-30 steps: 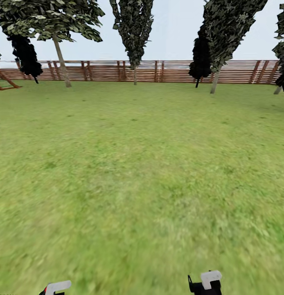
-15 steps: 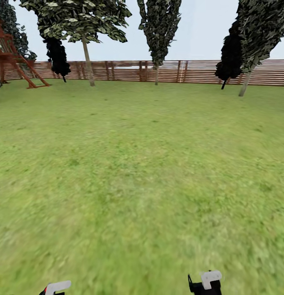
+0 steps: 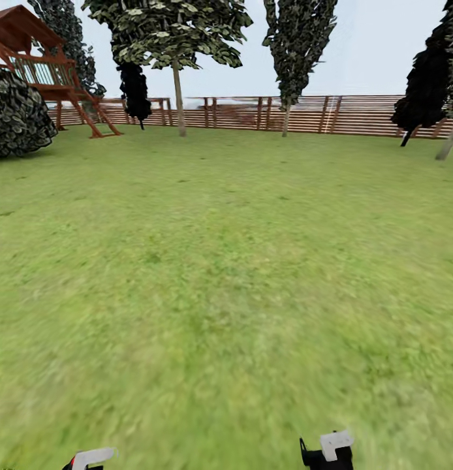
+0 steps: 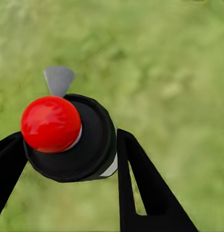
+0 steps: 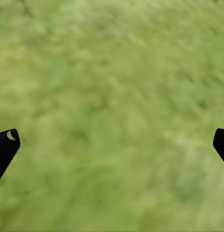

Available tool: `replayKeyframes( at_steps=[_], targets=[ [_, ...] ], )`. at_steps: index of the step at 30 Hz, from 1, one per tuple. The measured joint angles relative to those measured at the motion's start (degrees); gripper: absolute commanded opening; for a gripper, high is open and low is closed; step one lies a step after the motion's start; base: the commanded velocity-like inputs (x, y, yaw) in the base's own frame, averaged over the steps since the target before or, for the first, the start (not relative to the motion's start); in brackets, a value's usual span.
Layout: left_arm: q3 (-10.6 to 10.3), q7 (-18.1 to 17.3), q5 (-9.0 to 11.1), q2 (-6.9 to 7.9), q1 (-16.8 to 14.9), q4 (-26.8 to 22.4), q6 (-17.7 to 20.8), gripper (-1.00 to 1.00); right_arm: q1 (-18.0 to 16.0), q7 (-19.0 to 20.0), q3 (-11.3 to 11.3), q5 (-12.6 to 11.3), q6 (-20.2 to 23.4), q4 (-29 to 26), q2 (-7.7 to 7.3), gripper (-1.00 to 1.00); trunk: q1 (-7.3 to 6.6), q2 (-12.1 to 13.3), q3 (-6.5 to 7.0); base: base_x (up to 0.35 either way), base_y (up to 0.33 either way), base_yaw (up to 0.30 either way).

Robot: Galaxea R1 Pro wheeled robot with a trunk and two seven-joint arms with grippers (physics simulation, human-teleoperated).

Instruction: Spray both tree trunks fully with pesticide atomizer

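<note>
While over open lawn (image 3: 226, 274), left gripper (image 4: 68, 145) holds pesticide atomizer (image 4: 68, 137), black fingers (image 4: 141, 183) clamped on either side of its black top, red spot facing camera. Right gripper (image 5: 112, 145) fingers spread wide, nothing between. Fence (image 3: 357, 116), trees (image 3: 177, 39) and play tower (image 3: 50, 72) far ahead.

1. A red-brown wooden play tower (image 3: 40, 62) with a pitched roof stands at the far left
2. A rounded dark shrub (image 3: 17, 117) sits just in front of it
3. Black-foliage trees (image 3: 134, 88) rise near the fence, one far right (image 3: 425, 81)
</note>
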Motion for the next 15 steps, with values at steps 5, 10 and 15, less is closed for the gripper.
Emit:
replayKeyframes(
  at_steps=[5,10,15],
  targets=[
    [0.0,0.0,0.0,0.0,0.0,0.0,0.0,-1.0,0.0,0.0,0.0,0.0,0.0,0.0,0.0,1.0,0.0,0.0,0.0,0.274,0.192,0.286],
    [0.0,0.0,0.0,0.0,0.0,0.0,0.0,-1.0,0.0,0.0,0.0,0.0,0.0,0.0,0.0,1.0,0.0,0.0,0.0,0.287,0.177,0.286],
    [0.0,0.0,0.0,0.0,0.0,0.0,0.0,-1.0,0.0,0.0,0.0,0.0,0.0,0.0,0.0,1.0,0.0,0.0,0.0,0.294,0.158,0.286]
  ],
)
